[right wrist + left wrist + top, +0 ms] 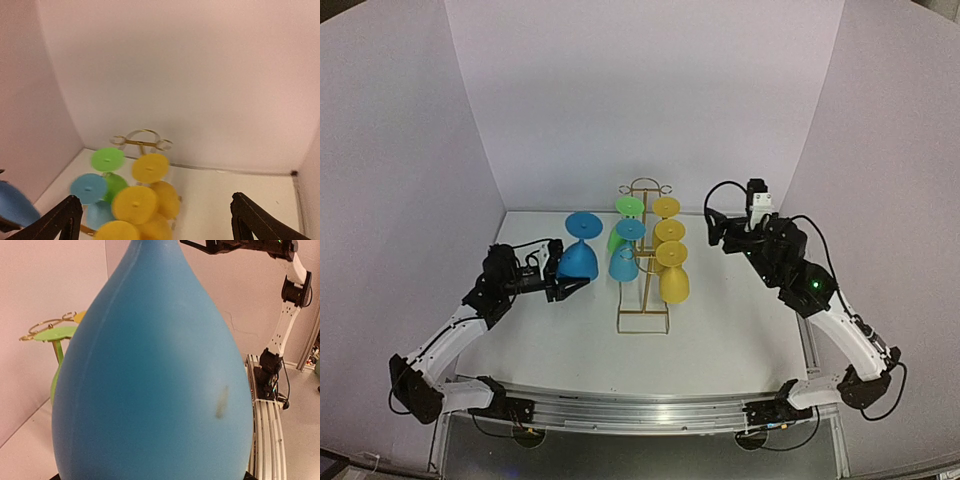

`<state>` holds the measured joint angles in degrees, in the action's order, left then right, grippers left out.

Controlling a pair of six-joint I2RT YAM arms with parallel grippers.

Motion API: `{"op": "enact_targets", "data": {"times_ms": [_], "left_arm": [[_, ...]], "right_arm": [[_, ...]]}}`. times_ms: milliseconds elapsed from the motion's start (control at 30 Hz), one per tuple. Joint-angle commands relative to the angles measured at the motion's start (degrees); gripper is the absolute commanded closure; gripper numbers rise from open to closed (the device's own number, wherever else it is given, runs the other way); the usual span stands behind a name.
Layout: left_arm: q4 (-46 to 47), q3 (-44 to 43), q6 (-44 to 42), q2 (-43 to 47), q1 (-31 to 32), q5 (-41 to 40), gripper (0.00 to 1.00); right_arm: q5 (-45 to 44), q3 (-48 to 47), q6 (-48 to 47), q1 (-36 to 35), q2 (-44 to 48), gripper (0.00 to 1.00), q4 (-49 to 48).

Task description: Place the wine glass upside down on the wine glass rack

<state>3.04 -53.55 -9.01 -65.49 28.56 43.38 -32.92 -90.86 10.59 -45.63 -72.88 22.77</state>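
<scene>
Left of the wine glass rack [642, 331], above the white table [720, 340]: clamping the bowl of a blue wine glass [578, 260] between the fingers of the left gripper [565, 287], foot up and rim down, near the frame's left side but apart from it. Hanging upside down on the rack: a green glass [629, 206] and a second blue glass [624, 262] on the left, yellow glasses [672, 272] on the right. Hovering raised to the right of the rack, fingers spread wide and gripping nothing: the right gripper [718, 230].
</scene>
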Motion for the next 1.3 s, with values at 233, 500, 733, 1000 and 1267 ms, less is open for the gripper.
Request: {"op": "enact_targets", "data": {"times_ms": [233,500,733,1000,1267], "left_arm": [[26.44,5.74,-6.60,-12.69,0.45,6.77,0.62],[29.89,3.85,-6.84,-19.58,2.35,8.02,0.62],[32.83,2.97,-3.52,-23.03,2.53,8.39,0.62],[33.68,-0.59,-2.73,-27.33,2.50,8.97,0.62],[33.31,-2.13,-4.06,-29.56,2.77,10.30,0.61]], "right_arm": [[-0.31,15.51,10.17,11.30,7.66,0.02,9.84],[-0.84,22.81,10.98,13.49,10.57,0.02,10.62],[-0.16,25.57,11.13,13.98,12.30,0.02,10.98],[-1.18,26.96,10.94,14.03,15.12,0.02,11.04],[-2.50,28.54,10.90,14.06,17.78,0.02,11.04]]}}
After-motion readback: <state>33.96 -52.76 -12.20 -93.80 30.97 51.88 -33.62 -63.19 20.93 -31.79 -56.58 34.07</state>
